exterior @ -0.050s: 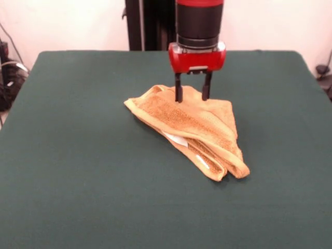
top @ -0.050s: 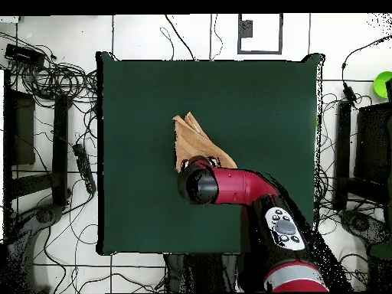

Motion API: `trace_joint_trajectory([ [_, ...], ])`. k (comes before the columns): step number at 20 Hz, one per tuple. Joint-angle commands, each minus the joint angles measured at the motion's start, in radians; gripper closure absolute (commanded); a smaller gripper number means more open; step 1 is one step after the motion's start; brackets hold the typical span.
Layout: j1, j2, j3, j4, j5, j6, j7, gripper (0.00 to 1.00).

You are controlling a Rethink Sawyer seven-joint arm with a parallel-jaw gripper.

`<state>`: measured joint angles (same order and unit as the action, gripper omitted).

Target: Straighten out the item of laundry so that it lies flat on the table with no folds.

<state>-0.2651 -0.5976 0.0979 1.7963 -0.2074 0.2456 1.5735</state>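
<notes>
The item of laundry (exterior @ -0.050s: 193,127), an orange-tan terry towel, lies folded over itself in a rough triangle near the middle of the dark green table (exterior @ -0.050s: 78,166). A small white tag (exterior @ -0.050s: 177,139) peeks from its near fold. My gripper (exterior @ -0.050s: 192,98) hangs straight down over the towel's far edge, open, with both fingertips at or just touching the cloth and nothing clamped between them. In the overhead view the towel (top @ -0.050s: 191,142) shows just above the arm's wrist (top @ -0.050s: 200,185), which hides the fingers and part of the cloth on the table (top @ -0.050s: 260,99).
Green felt spreads widely on every side of the towel. Off the table, the overhead view shows tangled cables (top @ -0.050s: 53,76) and dark equipment on the floor at both sides, plus a bright green object (top @ -0.050s: 383,83) at the right edge.
</notes>
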Motion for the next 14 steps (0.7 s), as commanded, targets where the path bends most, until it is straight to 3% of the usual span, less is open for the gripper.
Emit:
trace_joint_trajectory([
  [1, 0.003, 0.086, 0.096, -0.04, -0.081, 0.007, 0.009, 0.0],
  [14, -0.028, 0.163, 0.074, -0.02, -0.213, -0.132, 0.067, 0.0],
])
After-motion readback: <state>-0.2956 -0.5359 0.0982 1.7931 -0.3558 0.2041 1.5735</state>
